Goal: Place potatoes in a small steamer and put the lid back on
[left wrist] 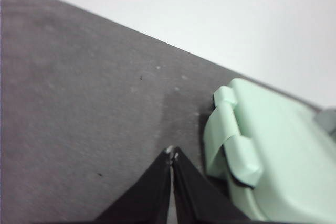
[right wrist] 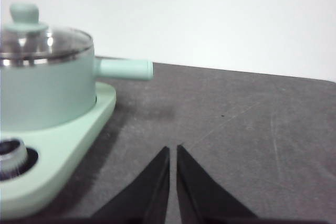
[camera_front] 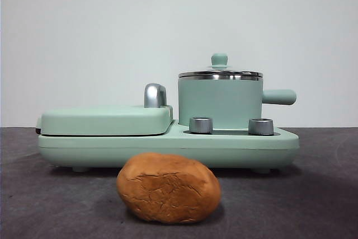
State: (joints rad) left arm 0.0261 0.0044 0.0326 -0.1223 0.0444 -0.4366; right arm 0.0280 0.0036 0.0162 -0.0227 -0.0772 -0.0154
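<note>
Task not begun. Potato [camera_front: 168,188] lying on the dark counter [camera_front: 313,205], in front of the mint-green cooker base [camera_front: 168,146], not touching it. Small steamer [camera_front: 220,103] seated on the base's right side, side handle [camera_front: 278,97] pointing right. Glass lid [camera_front: 220,73] on the steamer's rim, knob up. Flat griddle cover [camera_front: 106,120] closed on the left.

Left hand [left wrist: 172,154] pinched together, empty, above bare counter beside the griddle's hinged end. Right hand [right wrist: 172,149] nearly closed, thin gap only, empty, over counter beside the steamer's handle.

Outstanding: lid removal, potato into steamer, lid replaced.
</note>
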